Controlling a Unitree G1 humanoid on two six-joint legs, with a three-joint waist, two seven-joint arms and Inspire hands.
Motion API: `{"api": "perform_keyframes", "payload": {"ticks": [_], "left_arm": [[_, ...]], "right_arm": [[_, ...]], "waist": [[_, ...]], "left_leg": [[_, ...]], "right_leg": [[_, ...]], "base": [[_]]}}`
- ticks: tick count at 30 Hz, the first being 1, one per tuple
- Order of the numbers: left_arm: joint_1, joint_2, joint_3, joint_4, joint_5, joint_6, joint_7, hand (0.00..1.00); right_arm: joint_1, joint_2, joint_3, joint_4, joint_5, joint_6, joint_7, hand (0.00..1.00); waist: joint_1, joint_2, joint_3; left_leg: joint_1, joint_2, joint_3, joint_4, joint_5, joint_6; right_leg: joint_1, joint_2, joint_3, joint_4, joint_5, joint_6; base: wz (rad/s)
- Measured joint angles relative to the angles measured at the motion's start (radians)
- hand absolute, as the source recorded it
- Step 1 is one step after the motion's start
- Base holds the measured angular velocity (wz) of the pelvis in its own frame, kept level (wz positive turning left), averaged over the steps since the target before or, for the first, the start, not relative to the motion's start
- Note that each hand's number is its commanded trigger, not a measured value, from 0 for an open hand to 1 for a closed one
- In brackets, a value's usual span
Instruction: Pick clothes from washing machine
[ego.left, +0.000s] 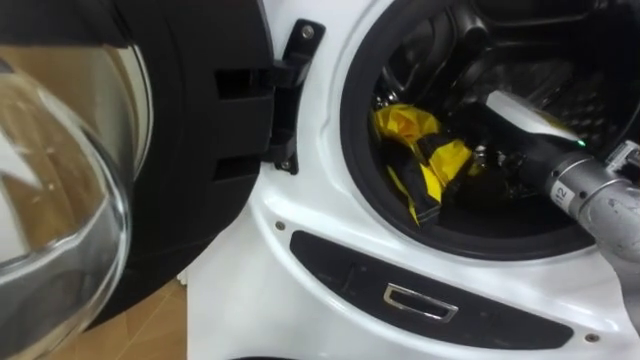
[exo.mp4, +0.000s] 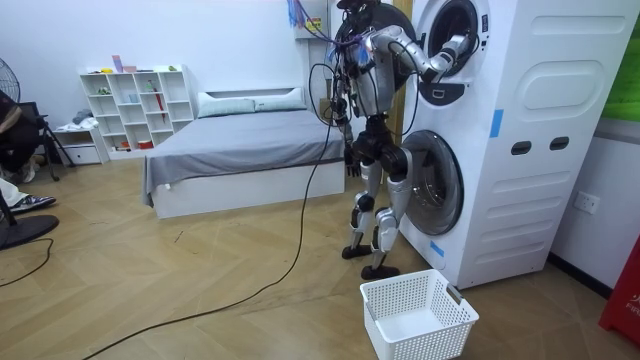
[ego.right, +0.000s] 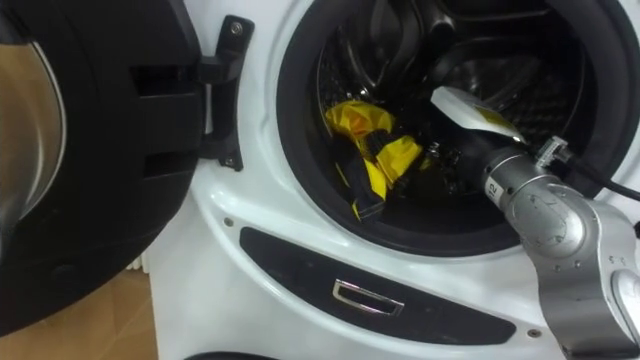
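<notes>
Robot: stands facing the stacked washing machine (exo.mp4: 540, 150), right arm raised into the upper drum (ego.right: 520, 60).
Right hand (ego.right: 447, 158): inside the drum, dark against its interior; about a quarter open and closing; whether it has hold of anything cannot be told.
Garment (ego.right: 372, 140): yellow and black, crumpled at the drum's 8 o'clock edge, just beside the right hand at its 9 o'clock.
Door (ego.left: 180, 130): swung open, at 9 o'clock of the opening.
Left hand (exo.mp4: 352, 160): hangs at the robot's side; fully open.
Basket (exo.mp4: 418, 315): white, on the floor at 5 o'clock of the robot's feet.
</notes>
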Motion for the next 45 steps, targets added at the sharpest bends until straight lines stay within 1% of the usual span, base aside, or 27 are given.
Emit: {"api": "perform_keyframes", "payload": {"ticks": [3, 6, 9, 11, 12, 13, 15, 16, 17, 18, 20, 21, 23, 24, 25, 26, 27, 29, 30, 31, 33, 35, 38, 43, 45], "left_arm": [[-0.001, 0.002, -0.007, -0.002, -0.001, 0.0, 0.001, 0.0], [-0.003, 0.005, -0.019, -0.001, -0.001, -0.001, 0.001, 0.0], [-0.003, 0.005, -0.02, 0.014, -0.001, -0.006, 0.009, 0.0], [0.003, 0.005, -0.018, 0.015, -0.001, -0.012, 0.013, 0.0], [0.005, 0.005, -0.018, 0.015, -0.002, -0.015, 0.017, 0.0], [0.009, 0.005, -0.019, 0.019, -0.007, -0.021, 0.03, 0.0], [0.014, 0.004, -0.019, 0.021, -0.013, -0.022, 0.044, 0.0], [0.014, 0.003, -0.02, 0.025, -0.013, -0.027, 0.057, 0.0], [0.011, 0.002, -0.019, 0.046, -0.013, -0.046, 0.069, 0.0], [0.007, 0.0, -0.019, 0.064, -0.012, -0.057, 0.075, 0.0], [0.008, -0.011, -0.018, 0.099, -0.013, -0.077, 0.095, 0.0], [0.012, -0.014, -0.018, 0.1, -0.012, -0.081, 0.097, 0.0], [0.015, -0.022, -0.013, 0.102, -0.012, -0.09, 0.102, 0.0], [0.015, -0.024, -0.011, 0.103, -0.012, -0.095, 0.107, 0.0], [0.02, -0.027, -0.009, 0.106, -0.012, -0.106, 0.122, 0.0], [0.024, -0.03, -0.009, 0.107, -0.012, -0.107, 0.133, 0.0], [0.026, -0.033, -0.006, 0.107, -0.012, -0.107, 0.138, 0.0], [0.038, -0.049, 0.012, 0.11, -0.012, -0.112, 0.143, 0.0], [0.04, -0.052, 0.012, 0.11, -0.012, -0.115, 0.143, 0.0], [0.045, -0.055, 0.012, 0.109, -0.012, -0.124, 0.143, 0.0], [0.041, -0.057, 0.011, 0.107, -0.012, -0.13, 0.145, 0.0], [0.051, -0.062, 0.011, 0.107, -0.012, -0.142, 0.156, 0.0], [0.055, -0.062, 0.023, 0.108, -0.011, -0.146, 0.158, 0.0], [0.057, -0.062, 0.031, 0.111, -0.01, -0.16, 0.16, 0.0], [0.056, -0.065, 0.051, 0.112, -0.011, -0.171, 0.161, 0.0]], "right_arm": [[0.0, -0.003, 0.0, -0.008, 0.003, 0.0, 0.0, 1.0], [0.004, -0.004, -0.008, -0.025, 0.001, -0.001, 0.0, 1.0], [0.014, -0.01, -0.008, -0.059, -0.006, -0.004, 0.003, 1.0], [0.044, -0.025, -0.014, -0.115, -0.009, -0.003, 0.003, 1.0], [0.052, -0.025, -0.02, -0.133, -0.007, -0.003, 0.004, 1.0], [0.061, -0.025, -0.025, -0.166, -0.002, -0.004, 0.007, 1.0], [0.071, -0.025, -0.027, -0.212, 0.006, -0.005, 0.012, 1.0], [0.086, -0.024, -0.03, -0.255, 0.006, -0.006, 0.011, 1.0], [0.1, -0.021, -0.033, -0.296, 0.005, -0.014, 0.011, 1.0], [0.109, -0.021, -0.037, -0.317, 0.005, -0.02, 0.011, 1.0], [0.129, -0.018, -0.043, -0.377, 0.019, -0.053, 0.01, 1.0], [0.131, -0.017, -0.046, -0.388, 0.03, -0.06, 0.01, 1.0], [0.189, -0.014, -0.094, -0.442, 0.084, -0.104, -0.001, 1.0], [0.204, -0.01, -0.108, -0.456, 0.106, -0.114, -0.002, 1.0], [0.226, -0.003, -0.124, -0.483, 0.146, -0.125, -0.008, 1.0], [0.247, 0.014, -0.139, -0.502, 0.178, -0.145, -0.012, 1.0], [0.261, 0.027, -0.149, -0.512, 0.19, -0.157, -0.013, 1.0], [0.298, 0.062, -0.163, -0.55, 0.212, -0.197, -0.019, 1.0], [0.311, 0.07, -0.167, -0.55, 0.226, -0.203, -0.023, 1.0], [0.327, 0.08, -0.172, -0.555, 0.24, -0.218, -0.028, 1.0], [0.337, 0.091, -0.176, -0.559, 0.278, -0.243, -0.034, 1.0], [0.366, 0.098, -0.189, -0.561, 0.307, -0.276, -0.038, 1.0], [0.417, 0.12, -0.229, -0.566, 0.339, -0.301, -0.038, 1.0], [0.437, 0.128, -0.251, -0.566, 0.38, -0.317, -0.037, 1.0], [0.45, 0.128, -0.266, -0.566, 0.409, -0.328, -0.037, 1.0]], "waist": [[-0.001, 0.001, -0.0006], [-0.003, 0.006, -0.0032], [-0.002, 0.015, -0.0079], [-0.003, 0.023, -0.012], [-0.004, 0.025, -0.0122], [-0.007, 0.029, -0.0111], [-0.017, 0.034, -0.0112], [-0.032, 0.036, -0.0112], [-0.038, 0.041, -0.009], [-0.04, 0.043, -0.0091], [-0.051, 0.052, -0.0091], [-0.054, 0.053, -0.0083], [-0.06, 0.055, -0.0074], [-0.06, 0.054, -0.0075], [-0.06, 0.055, -0.0076], [-0.066, 0.058, -0.0065], [-0.073, 0.06, -0.0049], [-0.106, 0.075, -0.0049], [-0.113, 0.081, -0.0051], [-0.119, 0.09, -0.0084], [-0.128, 0.091, -0.0088], [-0.133, 0.096, -0.0107], [-0.14, 0.097, -0.0112], [-0.14, 0.099, -0.0123], [-0.139, 0.099, -0.0123]], "left_leg": [[0.0, 0.0, 0.0, 0.0, 0.0, 0.0], [-0.003, 0.0, 0.0, 0.0, -0.001, -0.001], [-0.005, 0.0, 0.009, -0.003, 0.0, 0.0], [-0.007, 0.0, 0.01, -0.007, -0.001, 0.002], [-0.007, 0.0, 0.011, -0.009, -0.001, 0.002], [-0.003, 0.0, 0.013, -0.016, -0.001, 0.003], [0.004, 0.001, 0.021, -0.031, -0.001, 0.003], [0.005, 0.002, 0.023, -0.038, -0.001, 0.003], [0.005, 0.002, 0.029, -0.038, -0.001, 0.004], [0.006, 0.003, 0.038, -0.04, -0.001, 0.004], [0.025, 0.009, 0.08, -0.059, -0.001, 0.004], [0.031, 0.009, 0.085, -0.064, -0.001, 0.004], [0.038, 0.01, 0.094, -0.077, -0.001, 0.004], [0.038, 0.01, 0.095, -0.077, -0.001, 0.004], [0.039, 0.01, 0.103, -0.077, -0.001, 0.004], [0.043, 0.012, 0.122, -0.077, -0.001, 0.004], [0.044, 0.012, 0.123, -0.077, -0.001, 0.004], [0.05, 0.017, 0.142, -0.08, -0.008, 0.008], [0.053, 0.019, 0.147, -0.081, -0.011, 0.01], [0.058, 0.029, 0.151, -0.086, -0.019, 0.012], [0.061, 0.029, 0.156, -0.088, -0.02, 0.012], [0.073, 0.032, 0.18, -0.091, -0.023, 0.015], [0.075, 0.032, 0.19, -0.098, -0.026, 0.018], [0.076, 0.03, 0.2, -0.101, -0.029, 0.023], [0.075, 0.03, 0.201, -0.101, -0.029, 0.024]], "right_leg": [[0.0, 0.001, 0.001, -0.001, 0.0, 0.0], [-0.004, 0.001, 0.003, 0.0, 0.0, 0.0], [-0.01, 0.002, 0.012, 0.001, 0.0, 0.0], [-0.012, 0.002, 0.013, 0.001, 0.0, 0.0], [-0.012, 0.002, 0.013, -0.001, 0.001, -0.001], [-0.011, 0.001, 0.014, -0.001, 0.004, -0.007], [-0.012, 0.002, 0.021, -0.002, 0.004, -0.009], [-0.013, 0.002, 0.021, -0.005, 0.003, -0.009], [-0.012, 0.002, 0.022, -0.006, 0.0, -0.009], [-0.012, 0.001, 0.023, -0.006, -0.001, -0.008], [-0.013, 0.002, 0.042, -0.006, -0.006, -0.006], [-0.013, 0.003, 0.049, -0.006, -0.007, -0.006], [-0.011, 0.003, 0.056, -0.01, -0.009, -0.004], [-0.01, 0.003, 0.062, -0.013, -0.01, -0.004], [-0.008, 0.005, 0.08, -0.018, -0.009, -0.004], [-0.009, 0.006, 0.1, -0.018, -0.009, -0.003], [-0.008, 0.007, 0.108, -0.018, -0.009, -0.003], [-0.003, 0.01, 0.135, -0.018, -0.008, -0.001], [-0.001, 0.012, 0.14, -0.018, -0.008, -0.001], [0.0, 0.017, 0.151, -0.019, -0.008, 0.0], [0.0, 0.017, 0.159, -0.02, -0.007, 0.0], [0.002, 0.018, 0.166, -0.019, -0.006, 0.002], [0.002, 0.019, 0.181, -0.018, -0.004, 0.006], [-0.004, 0.018, 0.191, -0.017, 0.0, 0.012], [-0.012, 0.019, 0.193, -0.016, 0.0, 0.012]], "base": [[0.0], [-0.01], [-0.07], [0.0], [0.0], [-0.03], [-0.07], [-0.05], [0.0], [-0.07], [-0.23], [-0.27], [-0.08], [-0.04], [-0.18], [-0.19], [-0.07], [0.06], [0.0], [-0.06], [-0.06], [-0.09], [-0.1], [-0.06], [0.0]]}}
